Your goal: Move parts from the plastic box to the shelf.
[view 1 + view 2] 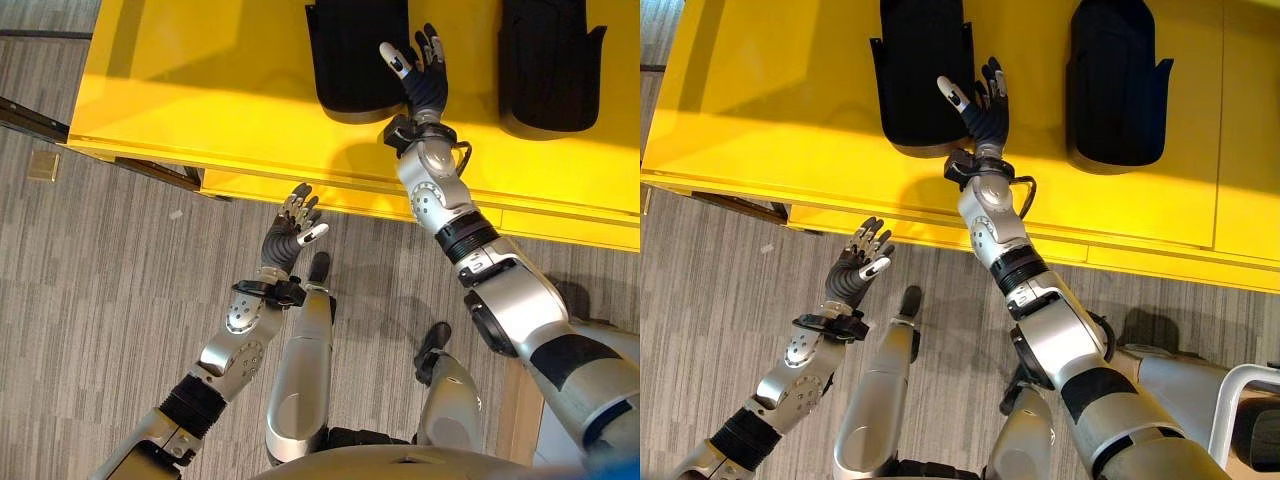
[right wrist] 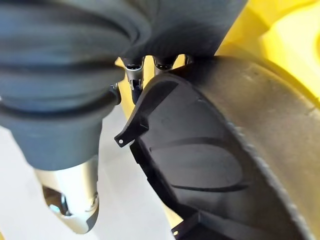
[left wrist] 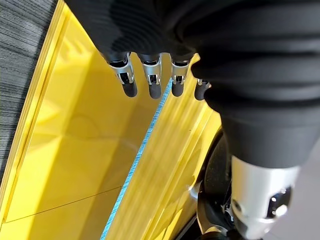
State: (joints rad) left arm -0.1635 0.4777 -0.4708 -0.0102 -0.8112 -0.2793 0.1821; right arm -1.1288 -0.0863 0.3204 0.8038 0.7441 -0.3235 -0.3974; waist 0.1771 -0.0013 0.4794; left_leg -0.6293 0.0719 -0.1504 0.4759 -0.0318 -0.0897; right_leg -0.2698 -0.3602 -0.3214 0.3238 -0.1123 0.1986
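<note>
You're looking down at a yellow shelf (image 1: 200, 80) filling the top of the frame, grey floor (image 1: 100, 300) below it. Two black parts are sitting on the shelf: one part (image 1: 925, 70) at top centre, a second part (image 1: 1115, 80) to its right near the upper right, well apart from each other.

Your right hand (image 1: 983, 110) is reaching up over the shelf from the lower right, sitting at the near right corner of the first part. Its fingers are looking straight and spread, thumb (image 1: 952, 95) sticking out over the part's edge, not wrapped around anything. In the right wrist view the part (image 2: 210, 150) is showing very close, a black curved shell with a thin rim, and the fingers (image 2: 134, 75) are lying just behind that rim; you can't tell if they're touching it.

Your left hand (image 1: 293, 228) is hanging over the floor at frame centre, just below the shelf's front edge, fingers relaxed and open, holding nothing. In the left wrist view its fingertips (image 3: 150, 85) are pointing at the yellow surface, apart from it.
</note>
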